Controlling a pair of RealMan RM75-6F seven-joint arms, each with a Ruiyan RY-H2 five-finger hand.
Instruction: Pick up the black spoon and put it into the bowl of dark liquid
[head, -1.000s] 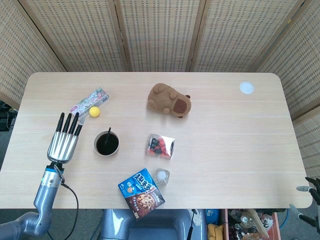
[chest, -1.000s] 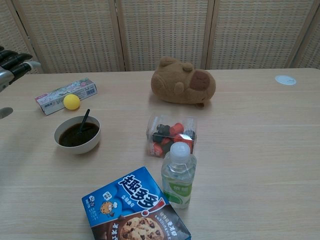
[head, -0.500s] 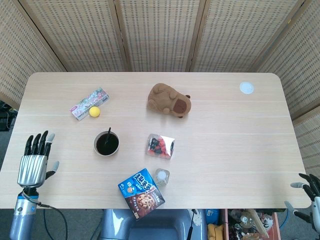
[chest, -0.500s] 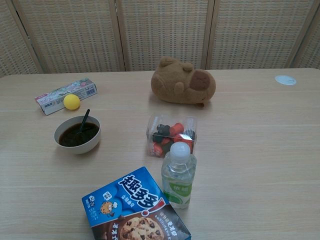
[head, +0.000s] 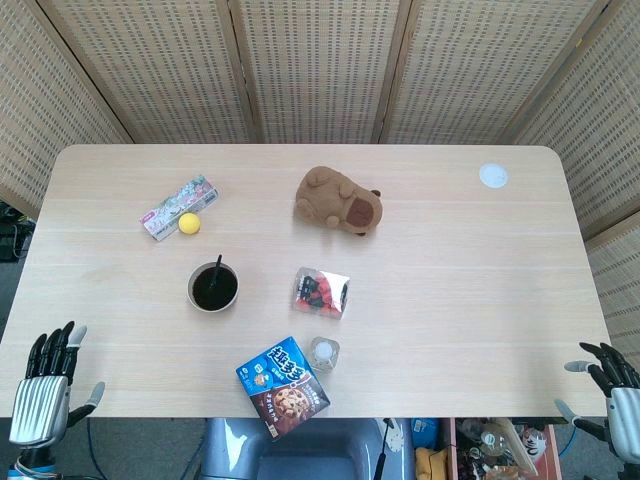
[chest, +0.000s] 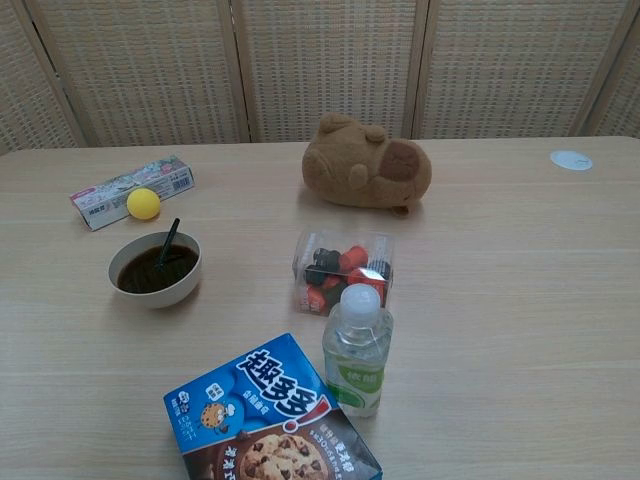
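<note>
The black spoon (head: 216, 270) (chest: 166, 243) stands in the white bowl (head: 196, 297) (chest: 180, 291) of dark liquid, its handle leaning on the far rim. My left hand (head: 40, 392) hangs off the table's front left corner, fingers spread and empty. Off the front right corner is my right hand (head: 615, 392), likewise spread with nothing in it. Both are far from the bowl, and neither shows in the chest view.
A brown plush animal (head: 338, 201) lies mid-table, a clear box of red and black pieces (head: 320, 292) right of the bowl. A cookie box (head: 283, 387) and water bottle (chest: 357, 349) sit near the front edge. A yellow ball (head: 189, 223), a packet (head: 178, 205) and a white lid (head: 492, 176) lie further back.
My left hand has drawn back from beside the bowl to below the table's front left corner. The right hand has moved slightly at the front right. The spoon stays in the bowl.
</note>
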